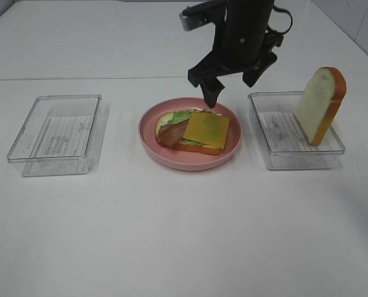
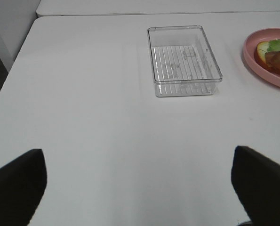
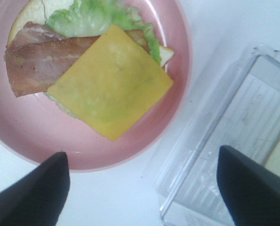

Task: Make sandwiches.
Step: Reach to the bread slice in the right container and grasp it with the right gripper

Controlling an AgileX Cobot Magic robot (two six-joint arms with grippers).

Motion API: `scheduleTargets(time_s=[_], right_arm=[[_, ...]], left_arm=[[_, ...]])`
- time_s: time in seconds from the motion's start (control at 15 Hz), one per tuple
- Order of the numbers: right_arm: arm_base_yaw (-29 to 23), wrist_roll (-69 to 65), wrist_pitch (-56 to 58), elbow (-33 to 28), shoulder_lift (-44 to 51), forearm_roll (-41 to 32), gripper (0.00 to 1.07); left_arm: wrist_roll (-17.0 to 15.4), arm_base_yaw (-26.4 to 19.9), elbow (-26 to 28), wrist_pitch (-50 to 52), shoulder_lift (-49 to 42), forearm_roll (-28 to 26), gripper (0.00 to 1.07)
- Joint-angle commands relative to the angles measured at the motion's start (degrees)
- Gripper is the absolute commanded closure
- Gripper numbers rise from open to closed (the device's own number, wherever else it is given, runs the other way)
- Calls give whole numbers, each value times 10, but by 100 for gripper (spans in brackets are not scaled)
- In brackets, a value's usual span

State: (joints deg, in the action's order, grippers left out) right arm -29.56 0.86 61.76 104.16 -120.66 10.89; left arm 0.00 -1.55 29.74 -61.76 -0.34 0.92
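surface [image 1: 171, 235]: white, carries two trays flanking the plate, so I reach parts from either side.
right gripper [image 1: 233, 77]: spread, empty, hovering above the plate's far edge.
left gripper [image 2: 140, 183]: spread wide, empty, parked clear.
plate [image 1: 171, 154]: assembly spot.
bread [image 1: 320, 105]: leaning upright in right tray [image 1: 276, 158], easy pinch; I judge it's next.
stack [image 1: 193, 131]: on plate, cheese [image 3: 109, 82] topmost, bacon [image 3: 36, 63] and lettuce [image 3: 92, 16] below.

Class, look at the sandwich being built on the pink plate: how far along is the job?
Done: bottom bread, lettuce, bacon and cheese square are stacked on the pink plate. In hand: nothing; the right end effector hangs open above the plate. Left: the second bread slice, leaning in the right tray, must go on top.
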Motion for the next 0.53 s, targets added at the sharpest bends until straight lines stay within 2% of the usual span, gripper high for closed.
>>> scheduleTargets(time_s=[0.07,0.27,0.33,0.53], right_arm=[[9,-14,92,96,6,44,23],[36,-9,135,150,6,46,23],[62,-9,147,163,10,44,23],[118,-9,147,164,17,33,23]], left_arm=[[0,-2,-2,5,-9,0,4],[0,-2,-2,5,-9,0,4],[0,-2,-2,5,-9,0,4],[0,-2,-2,5,-9,0,4]])
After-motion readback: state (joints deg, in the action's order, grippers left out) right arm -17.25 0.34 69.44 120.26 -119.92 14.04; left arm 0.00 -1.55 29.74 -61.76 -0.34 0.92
